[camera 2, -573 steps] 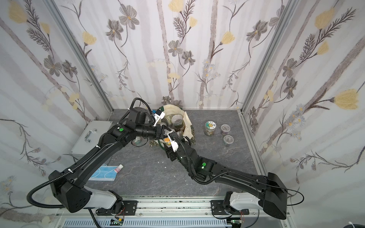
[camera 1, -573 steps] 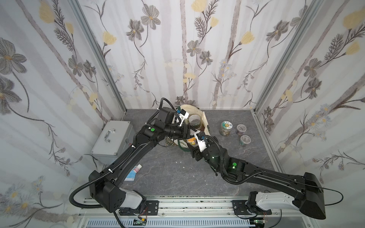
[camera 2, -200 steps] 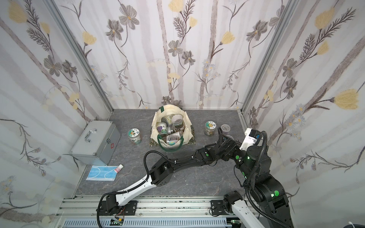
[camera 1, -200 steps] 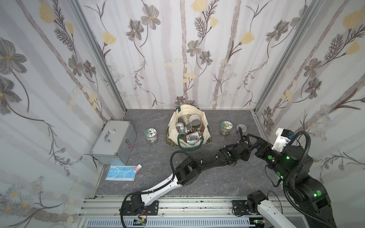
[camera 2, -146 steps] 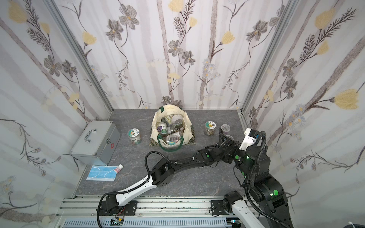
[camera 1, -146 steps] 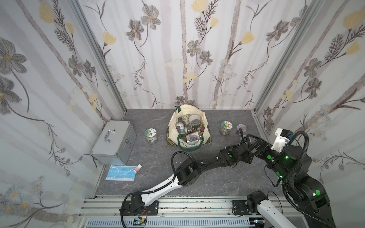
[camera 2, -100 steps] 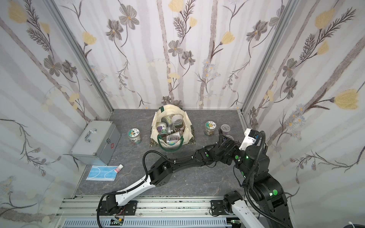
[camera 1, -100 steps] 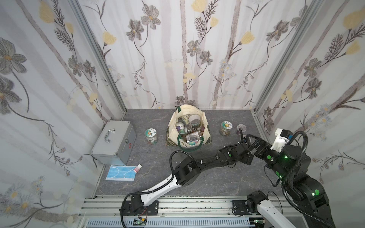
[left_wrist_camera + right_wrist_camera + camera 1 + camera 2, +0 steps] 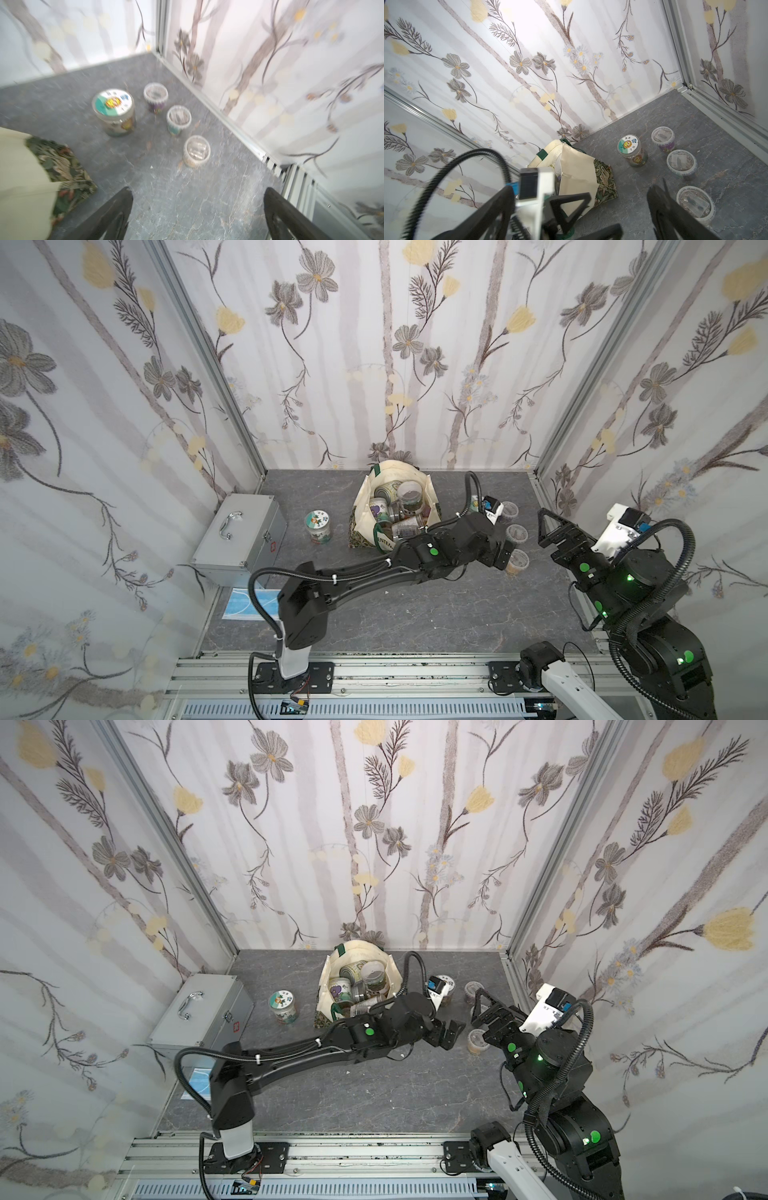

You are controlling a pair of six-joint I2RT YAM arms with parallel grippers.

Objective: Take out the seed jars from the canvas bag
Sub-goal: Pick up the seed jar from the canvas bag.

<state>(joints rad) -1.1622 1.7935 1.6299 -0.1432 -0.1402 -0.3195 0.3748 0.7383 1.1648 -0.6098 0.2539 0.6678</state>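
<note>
Several seed jars (image 9: 409, 491) lie heaped inside the open canvas bag (image 9: 360, 510), which stands at the middle of the desk (image 9: 415, 614) near the back wall. Most lie on their sides, with a clear-lidded one topmost.

Five more stand out on the desk. A lone jar (image 9: 318, 526) with a green-and-white lid is just left of the bag. To the bag's right, a larger jar (image 9: 113, 112) with a pictured green-and-white lid stands upright. Beside it, three small clear-lidded jars (image 9: 178, 119) form a row along the right wall, apart from one another.

The left tool (image 9: 453, 1033) hovers over the desk just beside the nearest jar of that row, jaws spread wide and empty. Its arm crosses the bag's front, hiding the lower edge in both top views. The right tool (image 9: 547, 531) hangs raised by the right wall near the row, released, with nothing between its fingers.

A silver metal case (image 9: 241, 537) lies at the desk's left edge, well apart from the bag. A blue face mask (image 9: 235, 608) lies in front of it.
</note>
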